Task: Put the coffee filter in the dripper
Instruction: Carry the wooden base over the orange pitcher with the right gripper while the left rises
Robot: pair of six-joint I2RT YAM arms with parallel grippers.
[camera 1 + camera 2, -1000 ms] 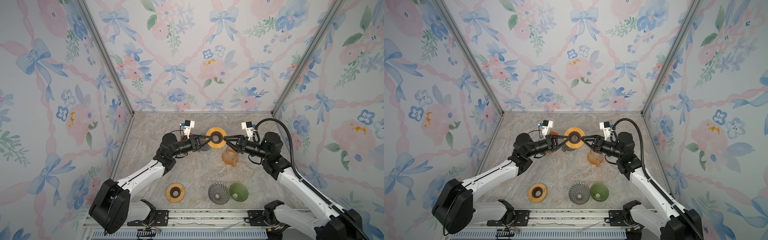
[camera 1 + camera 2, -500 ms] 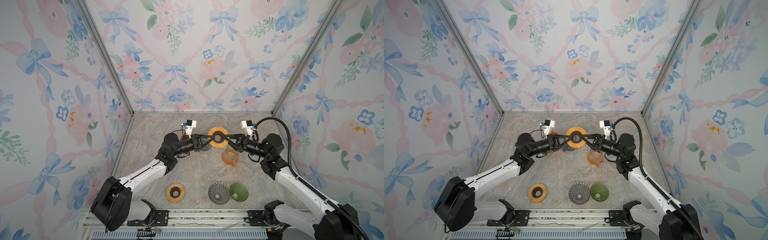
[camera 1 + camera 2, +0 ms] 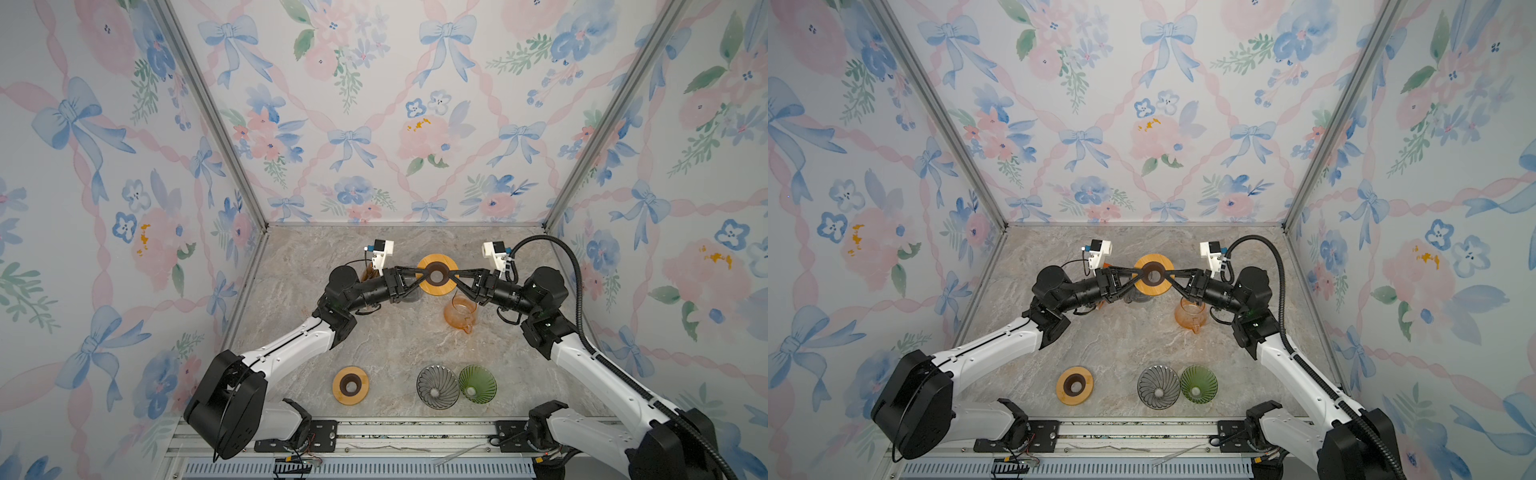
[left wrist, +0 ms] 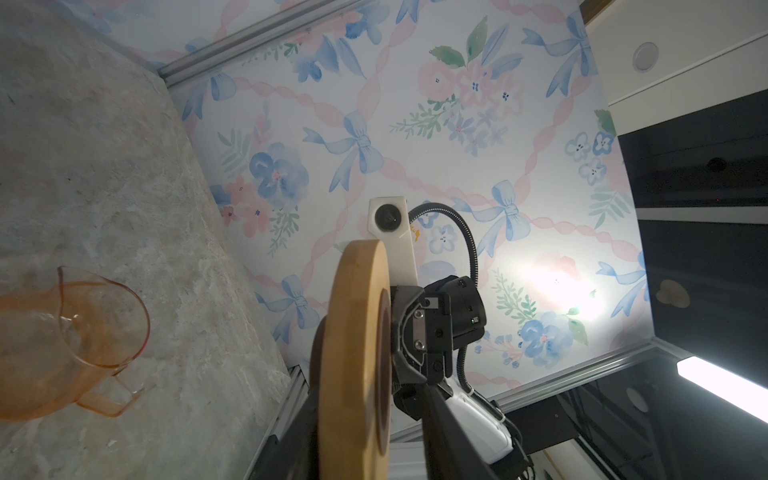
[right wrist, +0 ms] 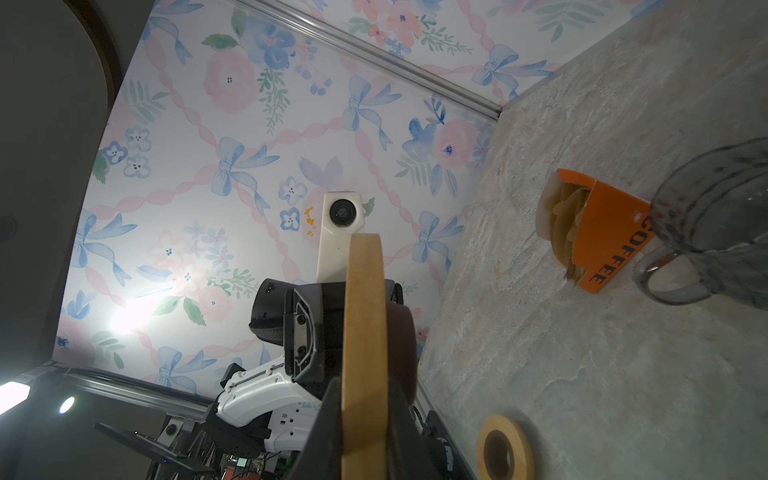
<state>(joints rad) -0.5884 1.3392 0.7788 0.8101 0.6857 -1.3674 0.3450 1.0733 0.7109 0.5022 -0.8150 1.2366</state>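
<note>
Coffee filters (image 5: 567,224) sit in an orange COFFEE box (image 5: 611,241) lying on the bench (image 3: 395,340) at back left, just beside the grey carafe (image 5: 715,216). Box is mostly hidden behind the left arm in both top views. Grey dripper (image 3: 437,386) and green dripper (image 3: 477,383) stand side by side near the front edge. Wooden ring (image 3: 437,290) is up off the bench between both arms. Right pincer (image 3: 451,277) pinches the ring. Left pincer (image 3: 424,276) is spread, fingers flanking the ring with a gap on one side. Second wooden ring (image 3: 350,385) lies flat at front left. Orange carafe (image 3: 459,313) stands near the right pincer.
</note>
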